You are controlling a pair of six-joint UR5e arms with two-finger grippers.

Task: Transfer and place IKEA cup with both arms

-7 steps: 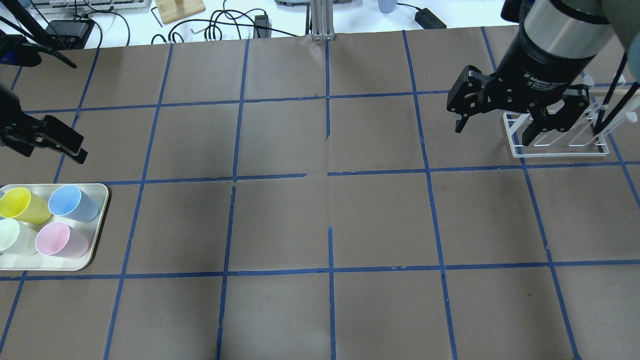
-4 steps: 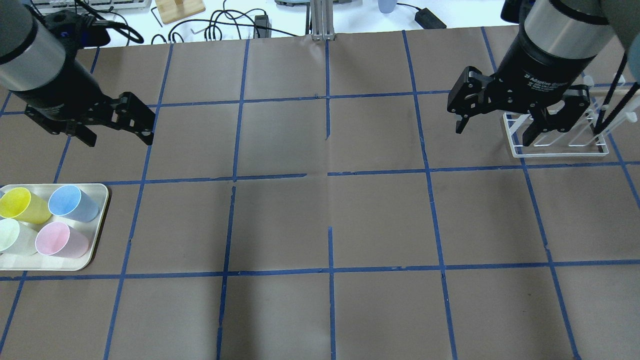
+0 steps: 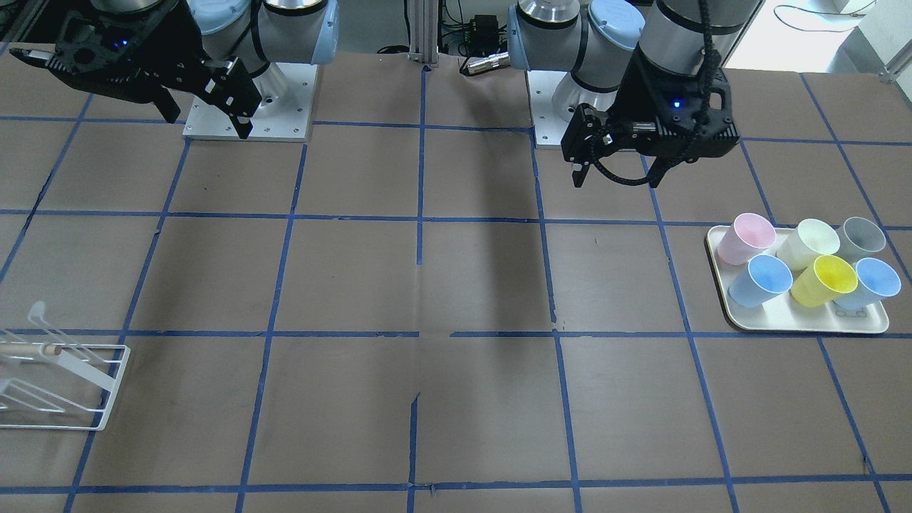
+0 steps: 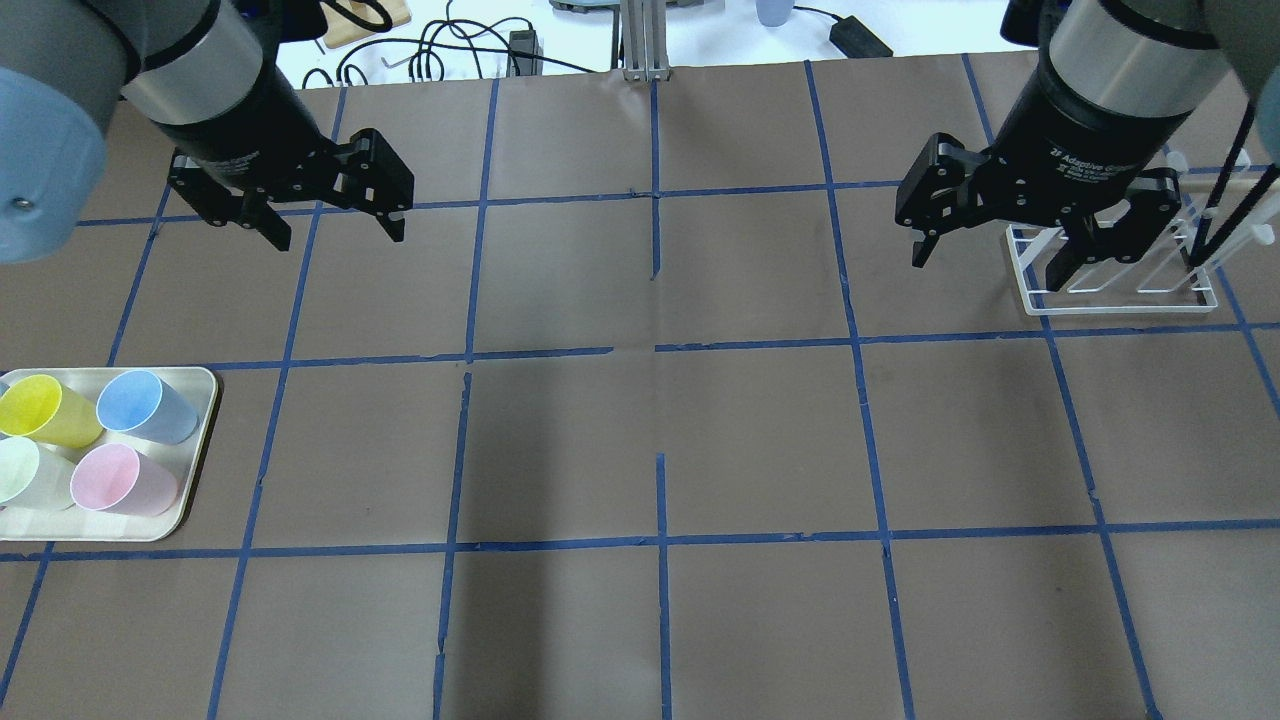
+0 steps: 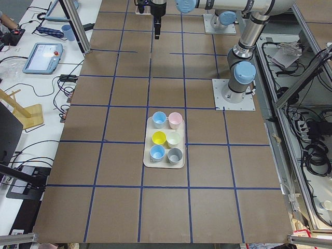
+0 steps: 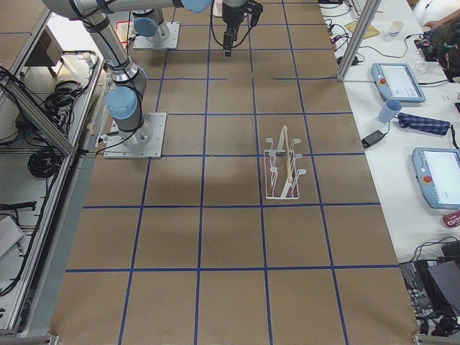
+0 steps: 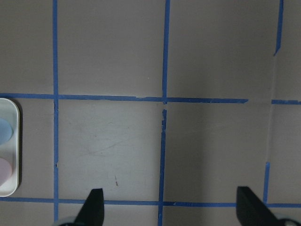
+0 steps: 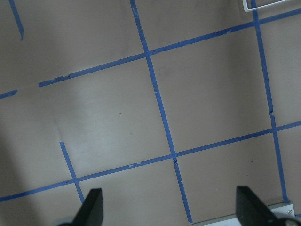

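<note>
The IKEA cup (image 3: 861,239) is pale grey and stands upright at a back corner of a cream tray (image 3: 805,326); it also shows in the exterior left view (image 5: 175,155). The overhead view cuts it off. My left gripper (image 4: 335,238) is open and empty, high above the table, well away from the tray (image 4: 200,385) toward the far side and centre. In the left wrist view (image 7: 170,207) the tray's edge and parts of a light blue cup and the pink cup show at the left. My right gripper (image 4: 988,268) is open and empty, hanging beside a white wire rack (image 4: 1115,300).
The tray also holds a pink cup (image 3: 746,237), a cream-white cup (image 3: 809,242), a yellow cup (image 3: 826,279) and two light blue cups (image 3: 761,279). The wire rack (image 3: 64,385) stands at the table's other end. Brown table with blue tape grid.
My left arm has swung in from the overhead view's left edge toward the right and far side, still open. My right arm has barely moved.
</note>
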